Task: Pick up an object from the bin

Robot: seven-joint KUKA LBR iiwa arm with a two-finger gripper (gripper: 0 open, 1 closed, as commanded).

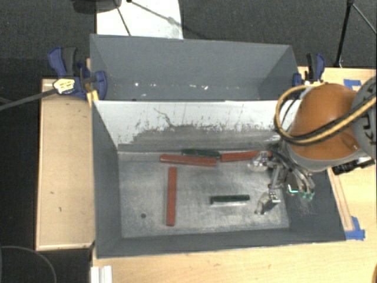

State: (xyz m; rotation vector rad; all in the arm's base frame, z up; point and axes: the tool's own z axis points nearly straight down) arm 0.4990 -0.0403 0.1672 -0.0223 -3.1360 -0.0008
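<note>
My gripper hangs low over the right part of the bin floor, its fingers apart with nothing between them. Just left of it lies a short dark green stick, flat on the floor. Farther back, a red-brown stick lies along the back wall, near the gripper's upper side.
A long red-brown stick with a dark green stick just behind it lies along the back wall. Another red-brown stick lies lengthwise at the left. The arm with its orange cover and cables overhangs the bin's right wall.
</note>
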